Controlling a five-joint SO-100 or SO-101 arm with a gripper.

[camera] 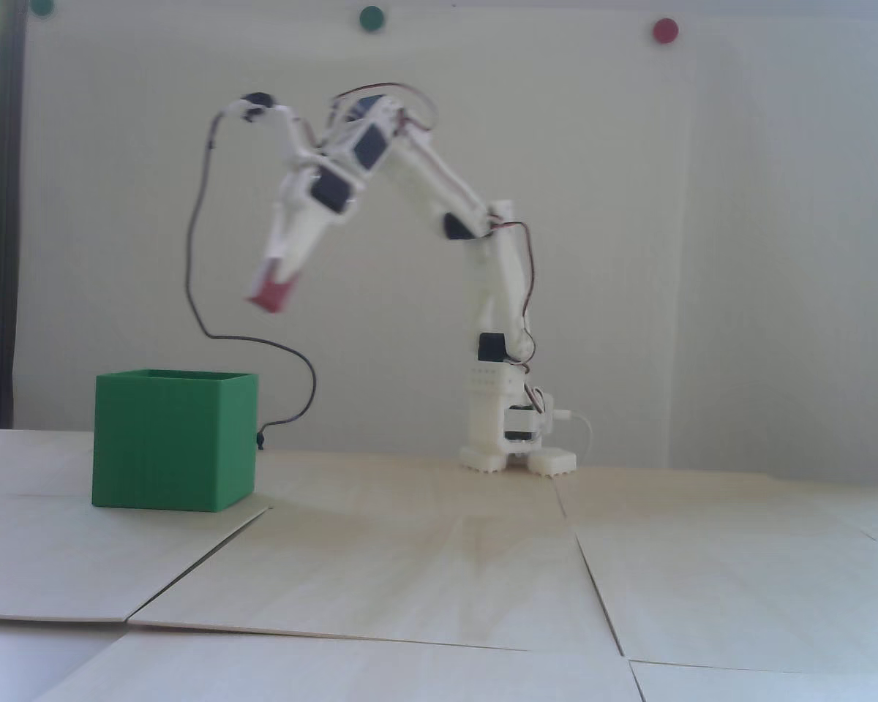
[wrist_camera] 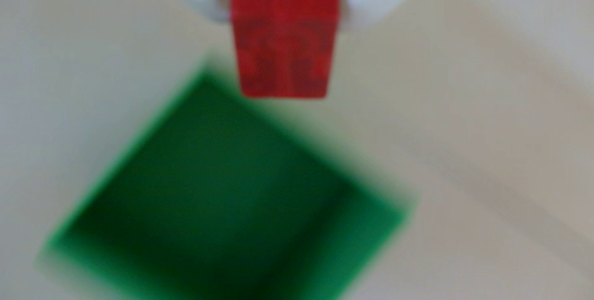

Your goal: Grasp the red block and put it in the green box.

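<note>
Red block (camera: 271, 292) is hanging in the air, pinched between the closed fingers of the white gripper (camera: 274, 281), above and just right of the green box (camera: 172, 446) in the fixed view. We are seeing the wrist view blurred, the block's top cut off at the frame edge. Open air is separating block and box rim. The box's smooth walls are standing square on pale wooden panels (camera: 424, 570).

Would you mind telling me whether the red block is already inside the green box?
Not yet. The red block hangs in the gripper, above the green box and right of its opening in the fixed view.
</note>
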